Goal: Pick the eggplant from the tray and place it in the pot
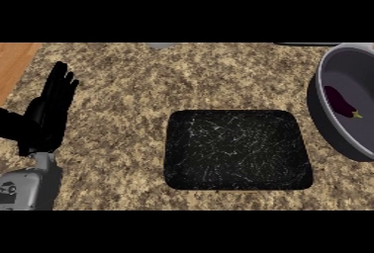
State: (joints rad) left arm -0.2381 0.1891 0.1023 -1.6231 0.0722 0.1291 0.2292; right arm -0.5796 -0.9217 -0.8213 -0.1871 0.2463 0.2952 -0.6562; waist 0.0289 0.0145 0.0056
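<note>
You have the eggplant (340, 102) lying inside the grey pot (326, 129) at the right edge of the head view, on the pot's floor, dark purple with its small green stem end pointing toward the lower right. The pot is cut off by the picture's right side, so you see only its left wall, rim and part of its inside. In the middle of the speckled granite counter (182, 74) sits the black tray (237, 149), rectangular with rounded corners and a marbled white fleck across its face; nothing lies in it. The tray and the pot stand near each other but do not touch. Your left hand (51, 106) shows at the left edge, above its grey forearm (25, 188), fingers straight and pointing up, spread slightly apart and holding nothing; it rests well apart from the tray. A strip of wooden surface (15, 62) shows at the upper left corner beside the counter. Your right hand does not appear in this view.
</note>
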